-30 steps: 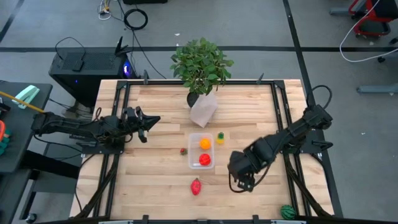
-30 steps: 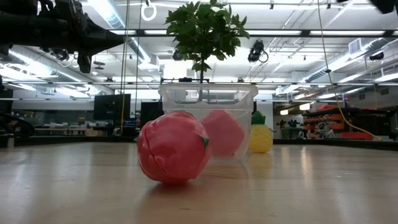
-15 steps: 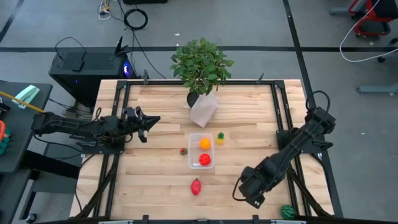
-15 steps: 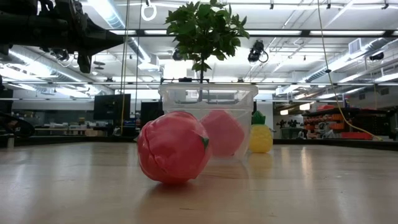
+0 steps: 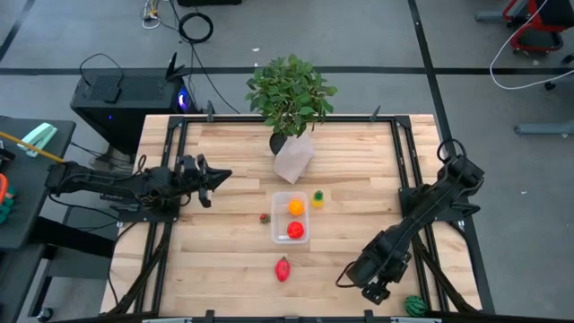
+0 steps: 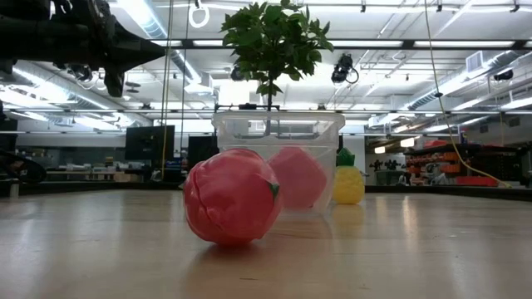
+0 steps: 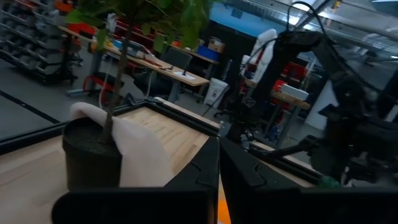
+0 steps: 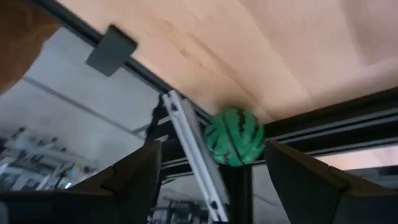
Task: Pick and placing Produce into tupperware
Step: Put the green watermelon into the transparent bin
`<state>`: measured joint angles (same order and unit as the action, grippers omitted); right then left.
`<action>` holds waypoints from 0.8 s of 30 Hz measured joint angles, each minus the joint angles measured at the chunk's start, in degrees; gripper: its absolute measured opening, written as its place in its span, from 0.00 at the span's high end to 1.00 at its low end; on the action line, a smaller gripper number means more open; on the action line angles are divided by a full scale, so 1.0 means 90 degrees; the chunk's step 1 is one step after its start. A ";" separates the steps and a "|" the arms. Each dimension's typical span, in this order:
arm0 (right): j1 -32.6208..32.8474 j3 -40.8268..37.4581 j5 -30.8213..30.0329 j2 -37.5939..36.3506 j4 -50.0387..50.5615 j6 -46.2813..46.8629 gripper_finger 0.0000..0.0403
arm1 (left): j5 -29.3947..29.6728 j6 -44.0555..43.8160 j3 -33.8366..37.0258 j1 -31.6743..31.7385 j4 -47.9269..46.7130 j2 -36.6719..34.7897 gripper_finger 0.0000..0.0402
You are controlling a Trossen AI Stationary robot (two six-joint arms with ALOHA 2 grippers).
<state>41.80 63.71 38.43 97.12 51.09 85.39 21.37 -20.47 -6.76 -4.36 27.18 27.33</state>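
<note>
A striped green watermelon (image 8: 234, 137) sits between the wide-apart jaws, seemingly touching the table's dark frame (image 8: 323, 121).

Overhead and table-level views, both on the tupperware (image 5: 291, 218).

Left tool (image 5: 212, 182) closed, parked; right tool (image 5: 380, 289) spread wide.

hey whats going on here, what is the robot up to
It is sorting toy produce into a clear tub, which already holds an orange piece and a red one. The right gripper, jaws open and empty, is near the striped green watermelon at the table's near right corner. The left gripper waits shut at the left.
</note>
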 joint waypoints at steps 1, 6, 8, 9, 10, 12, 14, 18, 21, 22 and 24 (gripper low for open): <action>-0.0005 -0.0101 0.0101 0.0000 -0.0149 0.0045 0.28 | -0.0060 0.0000 0.0000 0.0001 -0.0001 0.0001 0.96; 0.0042 -0.0383 0.0439 0.0000 -0.0605 0.0196 0.28 | -0.0122 0.0000 0.0000 0.0002 -0.0002 0.0002 0.96; 0.0076 -0.0497 0.0601 0.0000 -0.0758 0.0226 0.28 | -0.0122 0.0000 0.0000 0.0002 -0.0002 0.0002 0.95; 0.0105 -0.0545 0.0677 0.0000 -0.0866 0.0268 0.28 | -0.0122 0.0000 0.0000 0.0002 0.0000 0.0002 0.94; 0.0146 -0.0597 0.0745 0.0000 -0.0909 0.0320 0.28 | -0.0122 0.0002 0.0000 0.0002 0.0000 0.0001 0.94; 0.0228 -0.0697 0.0853 0.0000 -0.0926 0.0354 0.28 | -0.0122 0.0002 0.0000 0.0001 -0.0002 0.0001 0.94; 0.0303 -0.0779 0.0903 0.0000 -0.0967 0.0434 0.28 | -0.0122 0.0002 0.0000 0.0001 -0.0001 0.0001 0.94; 0.0439 -0.0938 0.0993 0.0000 -0.1154 0.0667 0.28 | -0.0122 0.0007 0.0000 0.0002 0.0000 0.0000 0.96; 0.0509 -0.1042 0.1041 -0.0002 -0.1503 0.0984 0.28 | -0.0122 0.0010 0.0000 0.0000 -0.0001 0.0001 0.97; 0.0533 -0.1063 0.1043 -0.0002 -0.1574 0.1065 0.28 | -0.0122 0.0010 0.0000 0.0001 0.0000 0.0001 0.97; 0.0588 -0.1067 0.1026 -0.0002 -0.1593 0.1206 0.28 | -0.0122 0.0010 0.0000 0.0002 -0.0002 0.0002 0.97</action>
<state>47.09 54.11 47.66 97.10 36.75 96.25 20.27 -20.38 -6.76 -4.34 27.16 27.35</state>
